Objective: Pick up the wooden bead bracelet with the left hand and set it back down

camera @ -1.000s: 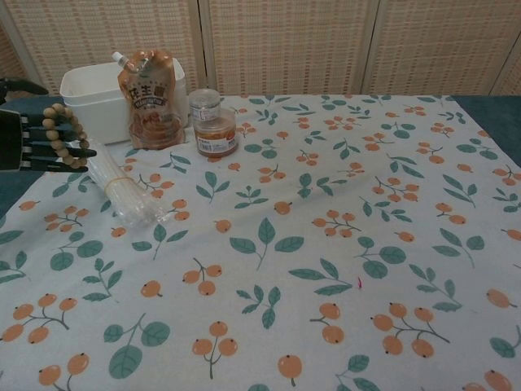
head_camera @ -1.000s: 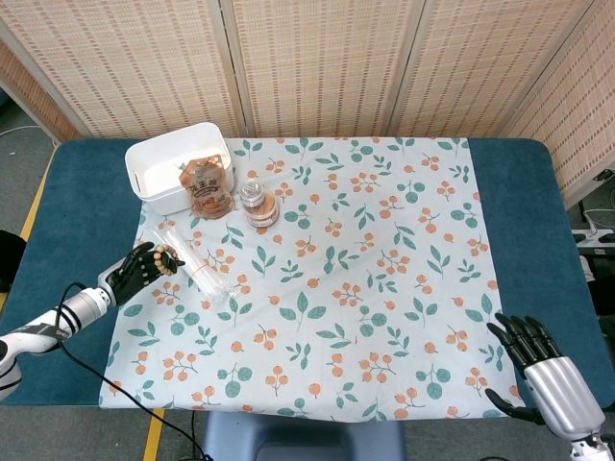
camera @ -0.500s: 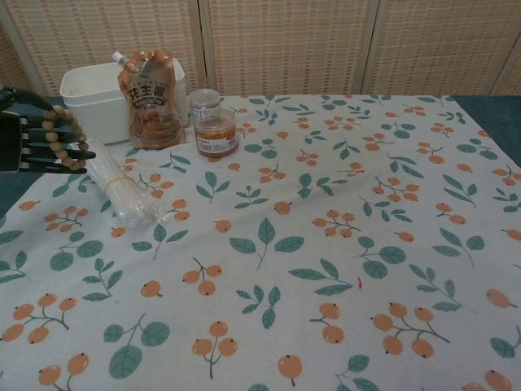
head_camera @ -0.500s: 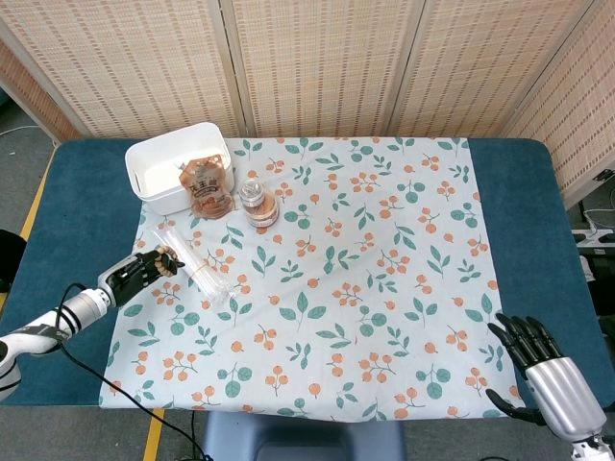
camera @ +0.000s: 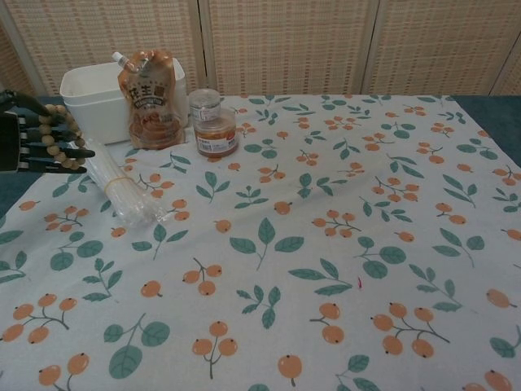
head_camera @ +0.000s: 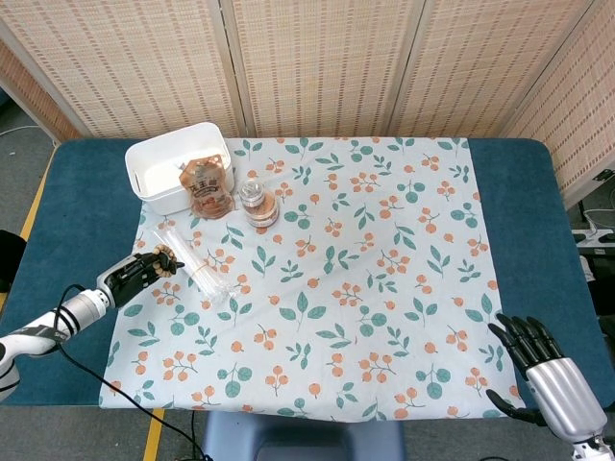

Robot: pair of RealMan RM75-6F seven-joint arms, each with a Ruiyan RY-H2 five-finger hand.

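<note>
My left hand [head_camera: 133,272] is over the left edge of the floral cloth and grips the wooden bead bracelet [head_camera: 169,263]. In the chest view the same left hand [camera: 24,140] shows at the left border, with the bracelet [camera: 60,135] draped over its dark fingers and held above the cloth. My right hand [head_camera: 546,372] hangs near the table's front right corner with fingers spread and nothing in it; the chest view does not show it.
A bundle of clear straws [camera: 122,191] lies just right of the left hand. Behind it stand a white bin [camera: 94,98], an orange spout pouch [camera: 150,99] and a small lidded jar [camera: 213,124]. The floral cloth [camera: 326,244] covers the blue table.
The left hand with the bracelet has barely moved. The right hand has not moved.
</note>
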